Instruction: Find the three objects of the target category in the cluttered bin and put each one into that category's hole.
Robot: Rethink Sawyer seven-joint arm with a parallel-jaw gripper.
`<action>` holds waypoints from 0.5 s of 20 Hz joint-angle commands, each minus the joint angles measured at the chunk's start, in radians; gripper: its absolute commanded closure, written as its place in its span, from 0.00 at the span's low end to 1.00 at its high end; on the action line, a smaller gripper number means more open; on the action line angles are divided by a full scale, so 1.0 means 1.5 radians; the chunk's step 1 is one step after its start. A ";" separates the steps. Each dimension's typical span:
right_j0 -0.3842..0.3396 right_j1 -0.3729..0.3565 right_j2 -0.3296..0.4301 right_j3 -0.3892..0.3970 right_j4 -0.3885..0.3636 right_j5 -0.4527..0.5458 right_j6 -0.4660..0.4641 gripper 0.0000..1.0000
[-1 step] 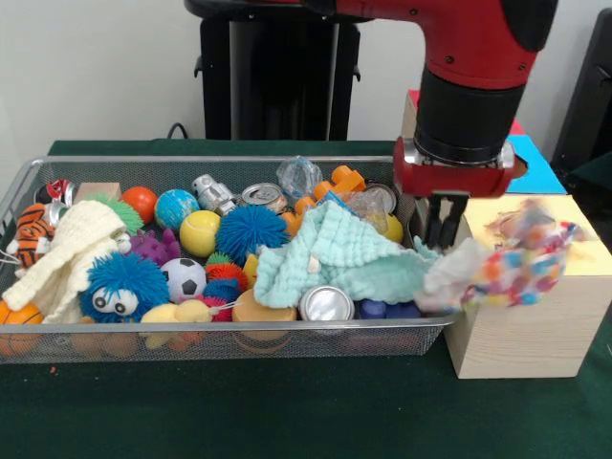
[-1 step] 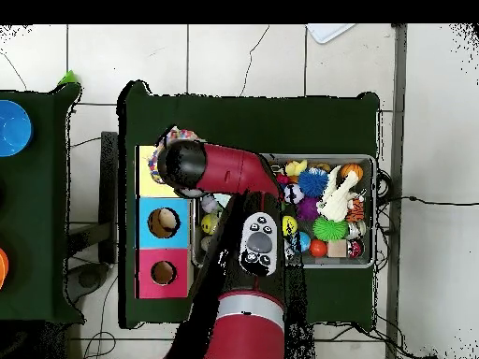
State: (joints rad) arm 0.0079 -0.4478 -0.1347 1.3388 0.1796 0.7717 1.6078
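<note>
Dk green cloth table (image 1: 287, 411) w/ wire mesh bin (image 1: 220, 337) on it and a wooden box (image 1: 535, 330) just beside the bin, box top split yellow/blue/pink w/ round holes (image 2: 164, 222) in the blue and pink parts; white wall behind, light tiled floor (image 2: 281, 56) around, no readable writing or labels anywhere. Gripper (image 1: 442, 229) sits between bin edge and box, fingers closed on a blurred multicolour spotted cloth (image 1: 512, 263) hanging over the box's yellow end. Mint knit cloth (image 1: 335, 256) and cream cloth (image 1: 67, 253) lie in bin among balls and cans.
</note>
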 commanded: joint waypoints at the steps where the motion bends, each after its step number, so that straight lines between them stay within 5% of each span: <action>1: -0.024 -0.021 0.109 0.129 0.033 0.125 0.041 1.00; 5: -0.036 -0.033 0.129 0.144 0.044 0.131 0.043 1.00; 10: -0.039 -0.033 0.143 0.148 0.033 0.036 0.044 1.00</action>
State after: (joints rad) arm -0.0376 -0.4940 -0.0726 1.4483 0.1920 0.8454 1.6078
